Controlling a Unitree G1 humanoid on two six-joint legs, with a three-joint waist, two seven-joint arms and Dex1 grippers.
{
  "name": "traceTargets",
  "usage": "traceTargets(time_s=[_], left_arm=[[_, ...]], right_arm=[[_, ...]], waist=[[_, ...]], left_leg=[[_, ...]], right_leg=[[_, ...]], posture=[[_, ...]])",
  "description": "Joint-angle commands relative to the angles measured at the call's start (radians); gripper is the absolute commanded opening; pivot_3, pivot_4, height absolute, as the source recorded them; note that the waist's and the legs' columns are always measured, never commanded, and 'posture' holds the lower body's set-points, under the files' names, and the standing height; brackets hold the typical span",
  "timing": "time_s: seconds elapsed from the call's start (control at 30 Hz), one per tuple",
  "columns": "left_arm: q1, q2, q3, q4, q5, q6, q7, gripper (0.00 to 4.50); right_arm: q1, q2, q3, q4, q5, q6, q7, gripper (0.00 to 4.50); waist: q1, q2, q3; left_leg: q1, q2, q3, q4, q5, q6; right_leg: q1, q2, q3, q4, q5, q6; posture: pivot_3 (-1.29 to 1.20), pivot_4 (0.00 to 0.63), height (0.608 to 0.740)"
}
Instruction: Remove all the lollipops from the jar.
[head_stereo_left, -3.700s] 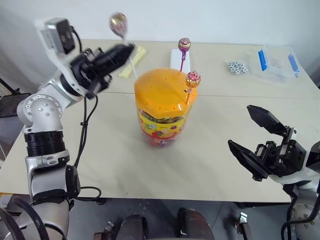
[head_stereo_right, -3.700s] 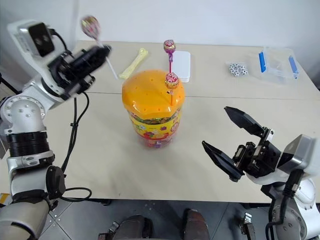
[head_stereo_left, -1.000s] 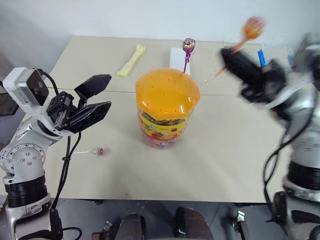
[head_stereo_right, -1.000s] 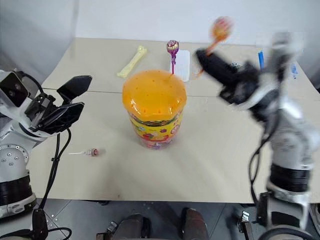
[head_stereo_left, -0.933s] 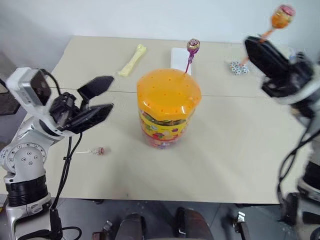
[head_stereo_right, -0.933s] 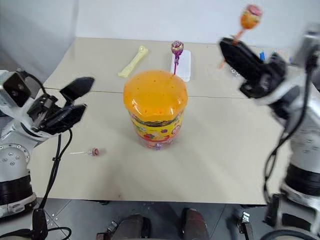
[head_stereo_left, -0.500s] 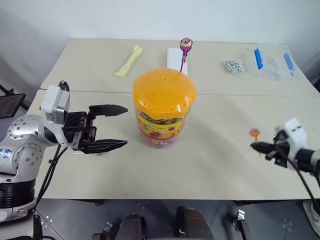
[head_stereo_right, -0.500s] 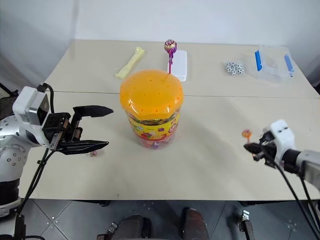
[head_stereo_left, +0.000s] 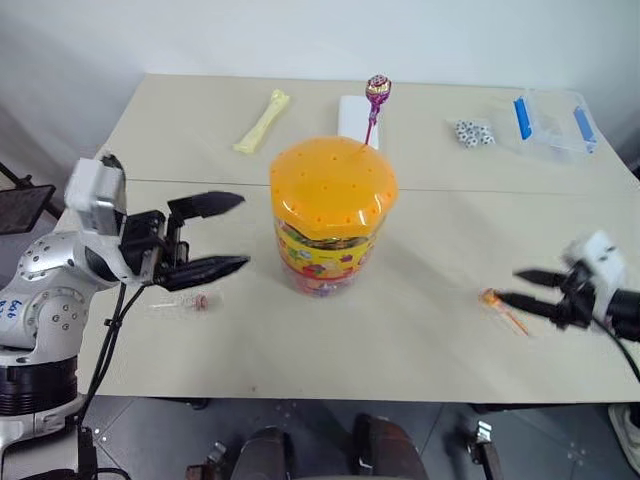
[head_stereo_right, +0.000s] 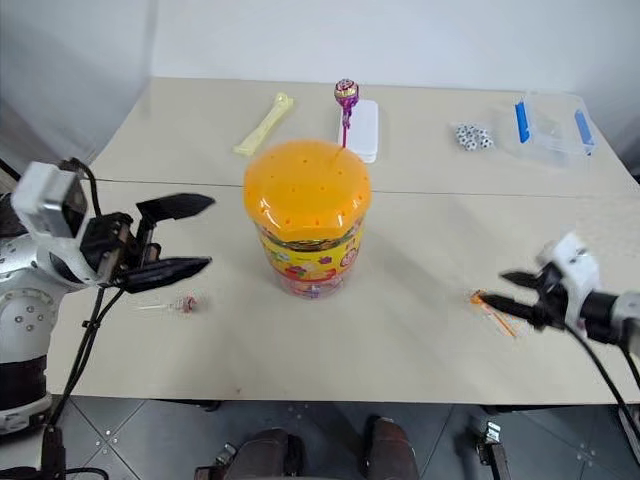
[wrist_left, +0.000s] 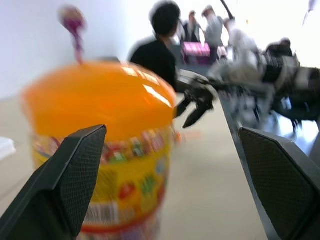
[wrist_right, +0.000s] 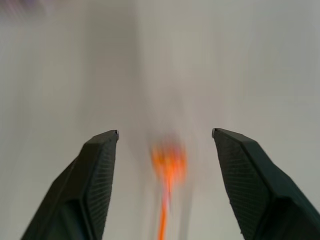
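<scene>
The jar (head_stereo_left: 330, 215), a clear tub with a domed orange lid, stands mid-table. One lollipop (head_stereo_left: 377, 88) on a magenta stick stands upright in the lid's far side. A second lollipop (head_stereo_left: 200, 301), on a white stick, lies on the table to the left of the jar. My left gripper (head_stereo_left: 240, 232) is open and empty, level with the jar and pointing at it from the left. At the right, my right gripper (head_stereo_left: 510, 285) is open, low over the table. The orange-stick lollipop (wrist_right: 169, 162) lies between its fingers, free of them.
At the back of the table lie a pale yellow bone-shaped toy (head_stereo_left: 262, 120), a flat white box (head_stereo_left: 352, 115), several dice (head_stereo_left: 473, 133) and a clear box with blue latches (head_stereo_left: 553, 120). Several people (wrist_left: 200, 25) show in the left wrist view's background.
My right arm swung down from high beside the jar to the table's right side. Its gripper opened and let go of the orange-stick lollipop. The left gripper opened beside the jar.
</scene>
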Motion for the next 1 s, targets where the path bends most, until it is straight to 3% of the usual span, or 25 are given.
traceTargets(time_s=[0.03,0.17,0.33,0.67,0.8,0.9,0.93,1.0], left_arm=[[0.002,-0.068,0.13,0.026,-0.11,0.011,0.151,4.5],[0.004,-0.083,0.134,0.032,-0.1,0.006,0.176,4.5],[-0.015,-0.099,0.118,0.036,-0.1,0.002,0.183,4.5],[-0.017,-0.124,0.088,0.023,-0.083,-0.011,0.183,4.5],[-0.012,-0.132,0.086,0.024,-0.077,-0.025,0.179,4.5],[-0.015,-0.135,0.085,0.027,-0.077,-0.033,0.179,4.5],[-0.018,-0.138,0.085,0.028,-0.078,-0.034,0.179,4.5],[-0.025,-0.144,0.083,0.03,-0.081,-0.036,0.18,4.5]], right_arm=[[-0.289,0.142,-0.033,-0.12,0.253,0.038,-0.119,3.0],[-0.514,0.216,0.073,-0.087,0.251,0.177,-0.28,3.0],[-0.734,0.311,0.245,-0.015,0.193,0.258,-0.314,3.0],[-0.903,0.418,0.343,0.129,0.093,0.317,-0.33,3.0],[-0.937,0.462,0.354,0.156,0.092,0.334,-0.306,2.16],[-0.941,0.475,0.337,0.163,0.089,0.334,-0.302,1.0],[-0.942,0.479,0.332,0.165,0.088,0.331,-0.302,0.87],[-0.947,0.488,0.322,0.171,0.091,0.323,-0.297,0.18]], waist=[[-0.022,0.002,0.001],[-0.021,0.002,0.001],[-0.017,0.002,0.001],[-0.023,0.002,0.001],[-0.027,0.002,0.001],[-0.028,0.002,0.001],[-0.027,0.002,0.001],[-0.028,0.002,0.001]], left_leg=[[0.001,0.002,0.0,0.0,0.0,0.0],[0.0,0.003,-0.007,0.004,0.0,-0.002],[-0.004,0.001,-0.009,0.004,-0.001,-0.003],[-0.005,0.002,-0.009,0.004,-0.001,-0.003],[-0.005,0.002,-0.009,0.004,-0.001,-0.003],[-0.005,0.002,-0.009,0.004,-0.001,-0.003],[-0.005,0.002,-0.009,0.004,-0.001,-0.003],[-0.005,0.002,-0.009,0.004,-0.001,-0.003]], right_leg=[[0.0,0.001,0.0,0.0,0.0,-0.001],[-0.001,0.001,-0.003,0.008,0.001,-0.002],[-0.002,0.0,-0.008,0.008,0.001,-0.002],[-0.002,0.0,-0.01,0.008,0.001,-0.002],[-0.003,0.0,-0.01,0.008,0.001,-0.002],[-0.003,0.0,-0.01,0.008,0.001,-0.002],[-0.003,0.0,-0.01,0.008,0.001,-0.002],[-0.003,0.0,-0.01,0.008,0.001,-0.002]], posture=[[0.0,0.15,0.74],[0.0,0.15,0.74],[0.0,0.15,0.74],[0.0,0.15,0.74],[0.0,0.15,0.74],[0.0,0.15,0.74],[0.0,0.15,0.74],[0.0,0.15,0.74]])
